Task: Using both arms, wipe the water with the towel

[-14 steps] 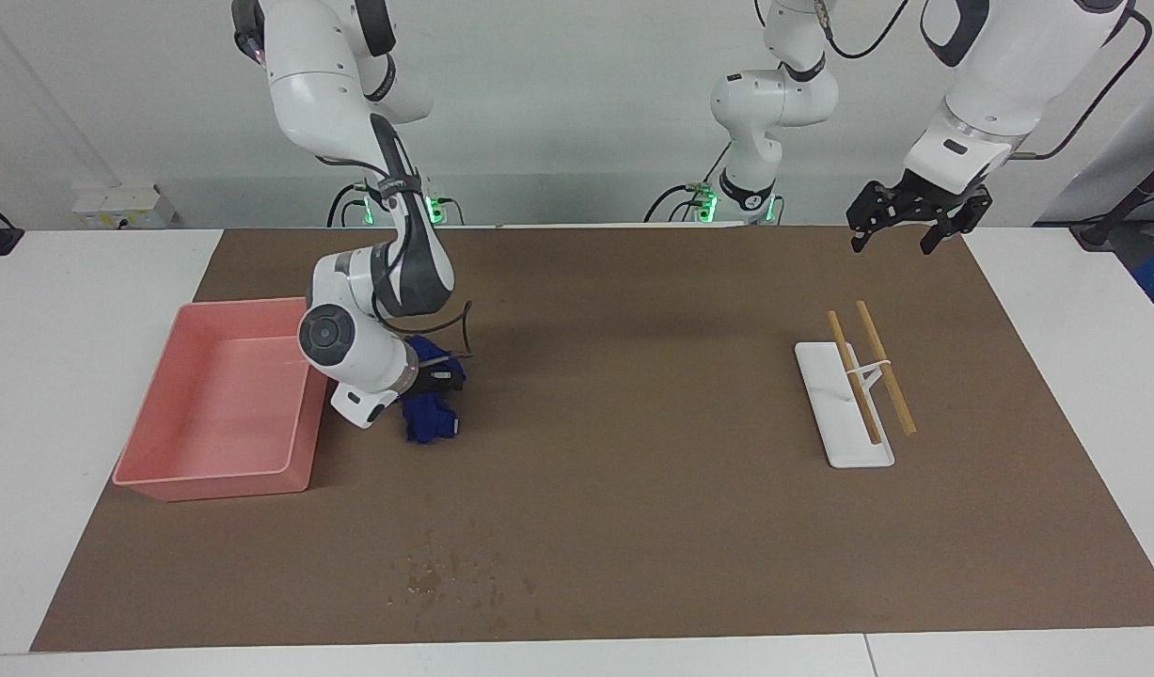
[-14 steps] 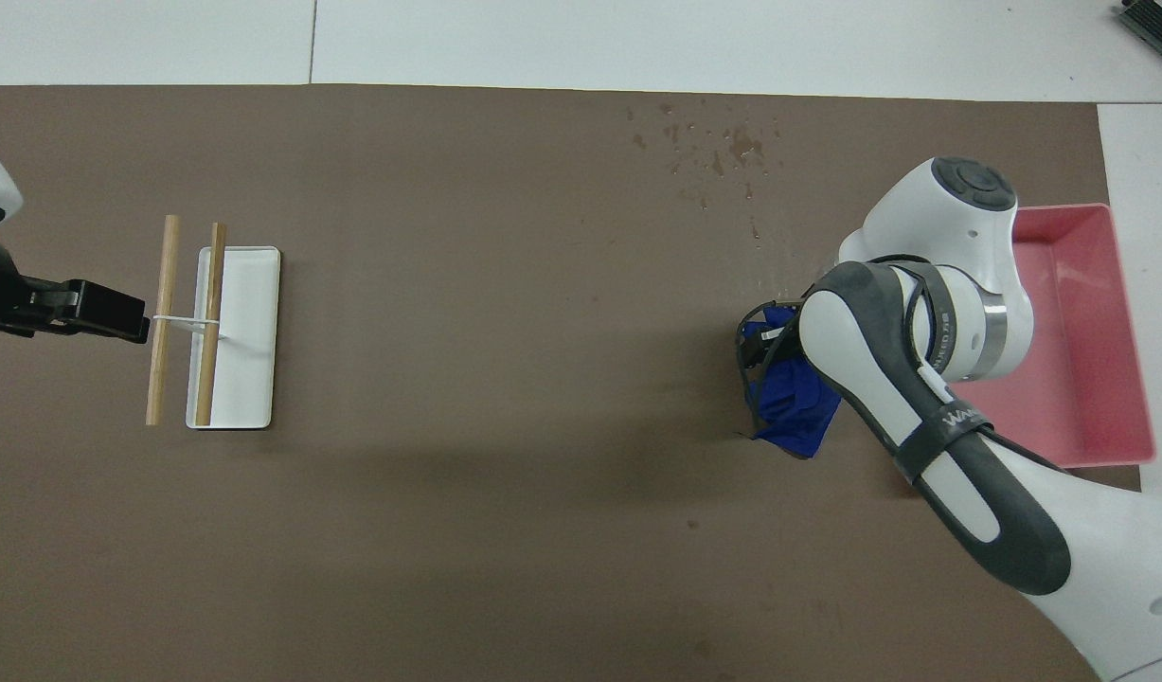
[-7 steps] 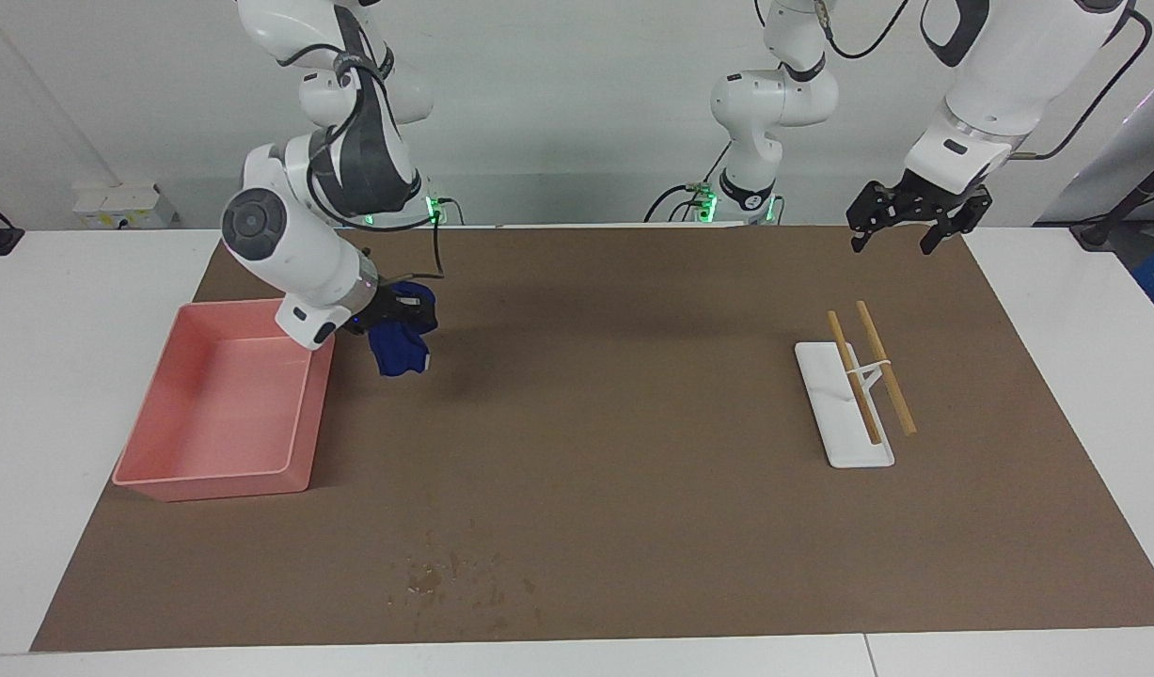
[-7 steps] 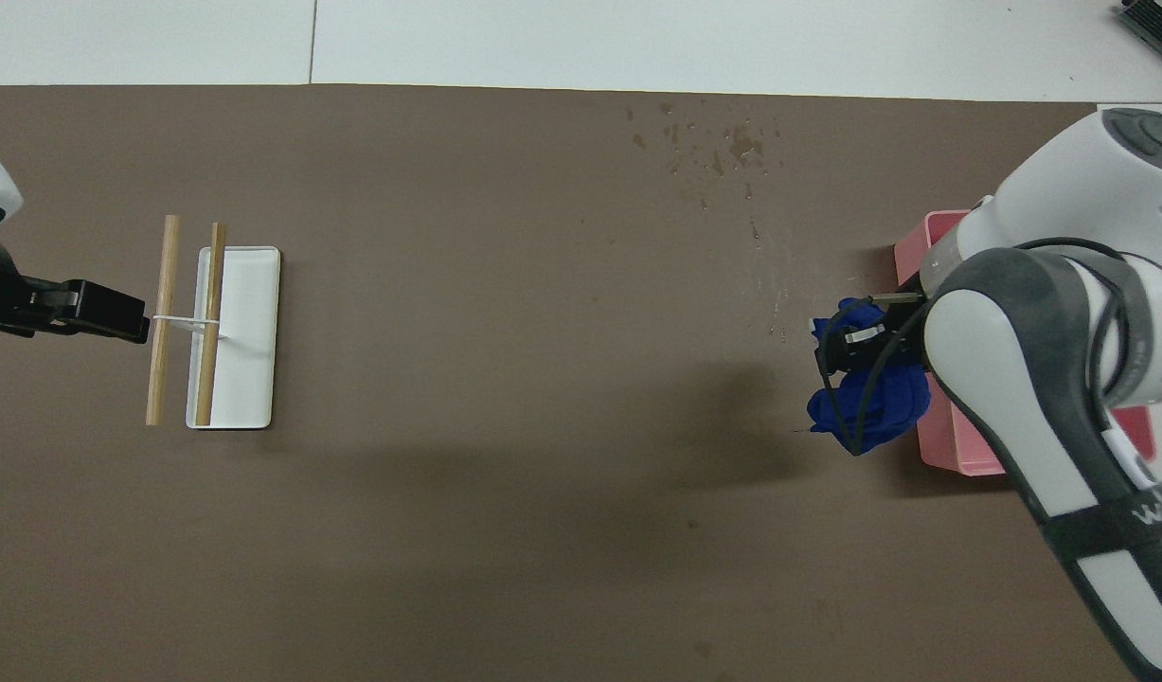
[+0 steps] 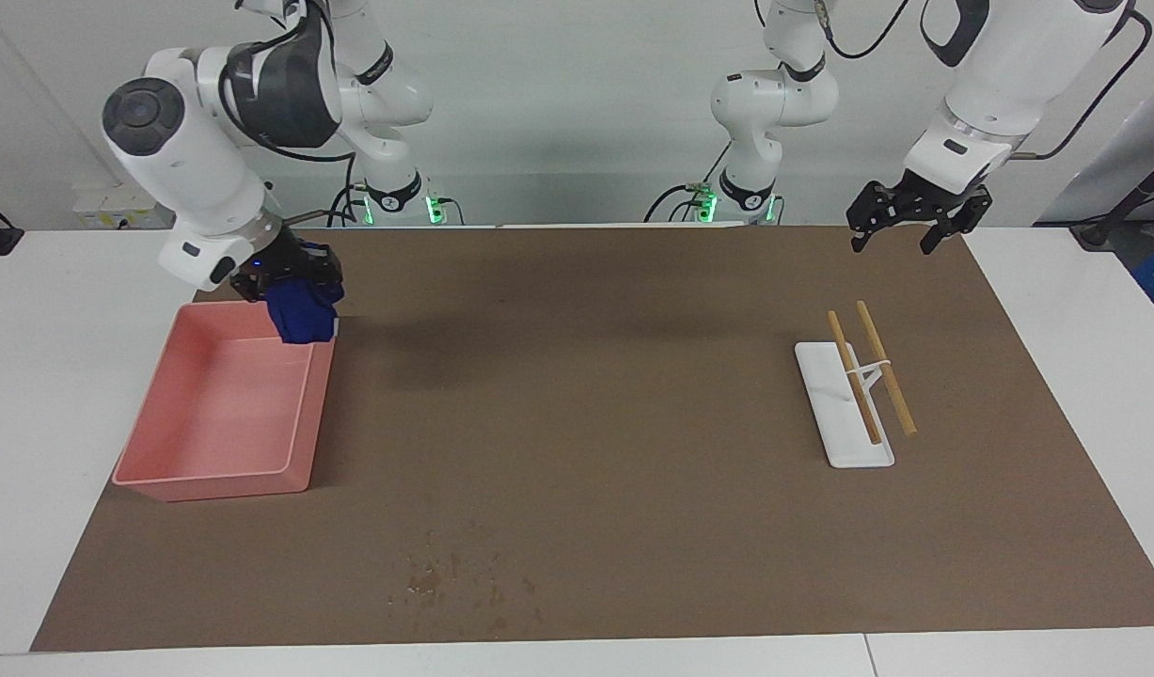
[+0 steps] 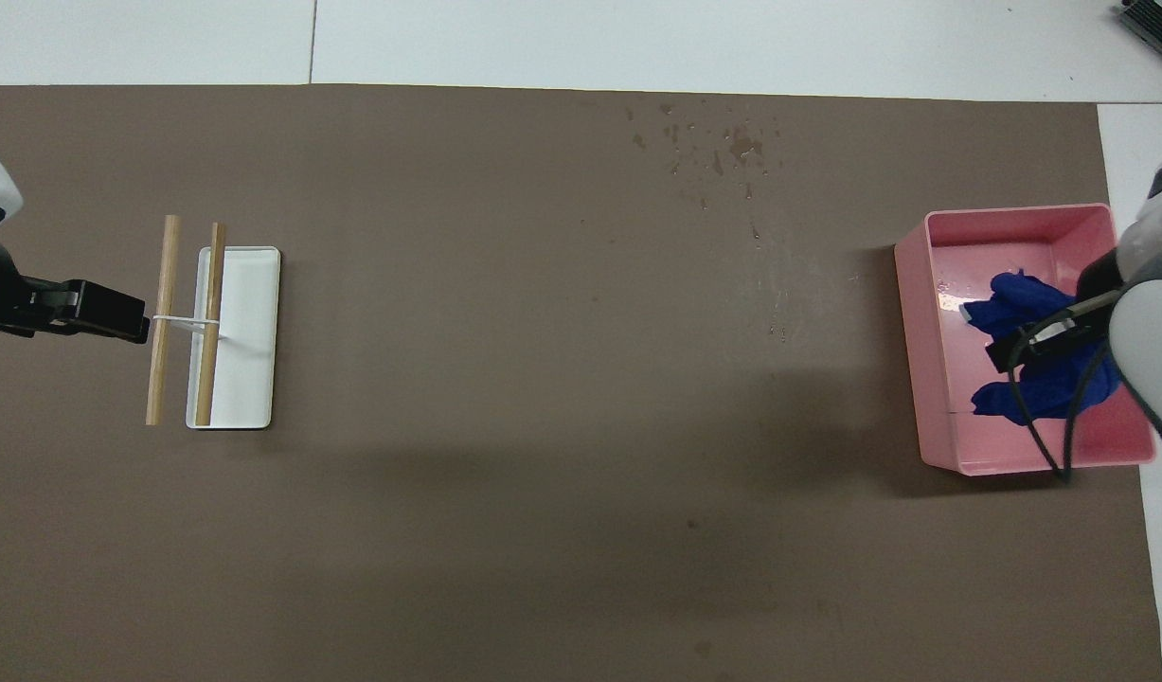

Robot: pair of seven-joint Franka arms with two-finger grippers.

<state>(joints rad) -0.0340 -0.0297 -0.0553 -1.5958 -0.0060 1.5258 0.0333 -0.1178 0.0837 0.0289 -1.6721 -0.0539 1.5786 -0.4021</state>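
Right gripper point(image 5: 290, 282) clenched on towel point(image 5: 299, 315), raised over pink bin point(image 5: 214, 480); left gripper point(image 5: 906, 226) released, waiting above table's left-arm end. Water spots point(image 5: 454, 574) well apart from bin.

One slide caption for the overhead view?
Right claw holds the blue towel above the pink bin.

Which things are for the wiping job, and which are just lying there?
For the job:
- blue towel, held in the right pincer over the pink bin
- wet spots
- left pincer, open, waiting

Just lying there:
- white tray
- wooden sticks
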